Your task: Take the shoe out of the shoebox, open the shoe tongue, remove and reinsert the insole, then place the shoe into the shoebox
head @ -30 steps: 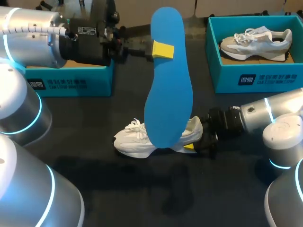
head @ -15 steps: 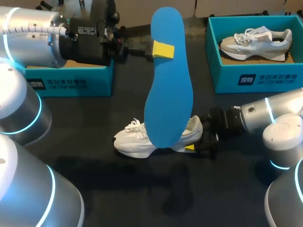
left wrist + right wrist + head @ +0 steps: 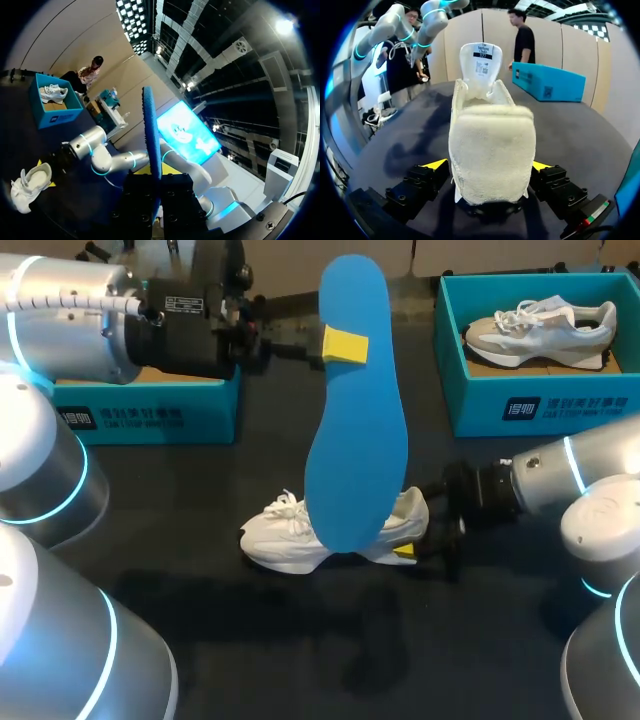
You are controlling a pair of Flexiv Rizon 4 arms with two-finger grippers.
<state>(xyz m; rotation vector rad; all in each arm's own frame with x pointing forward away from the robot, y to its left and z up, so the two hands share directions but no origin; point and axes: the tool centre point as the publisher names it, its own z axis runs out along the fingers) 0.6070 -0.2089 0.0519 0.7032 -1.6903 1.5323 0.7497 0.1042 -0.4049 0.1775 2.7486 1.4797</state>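
My left gripper (image 3: 345, 344) is shut on a blue insole (image 3: 356, 430) and holds it upright, high over the table's middle. In the left wrist view the insole (image 3: 150, 131) shows edge-on, rising from between the fingers of the left gripper (image 3: 156, 194). Below it a white shoe (image 3: 300, 535) lies on the dark table with its toe to the left. My right gripper (image 3: 410, 545) stands open at the heel. From the right wrist, the shoe's heel (image 3: 492, 150) fills the gap of the right gripper (image 3: 489, 167), a yellow fingertip (image 3: 436, 164) on either side.
A teal shoebox (image 3: 530, 400) at the back right holds a second, grey-and-white shoe (image 3: 545, 330). Another teal shoebox (image 3: 150, 415) sits at the back left, partly behind my left arm. Bare dark tabletop (image 3: 300, 640) lies in front of the shoe.
My right gripper has spread a touch wider around the heel and its arm has shifted slightly to the right. The left arm and the insole have not moved.
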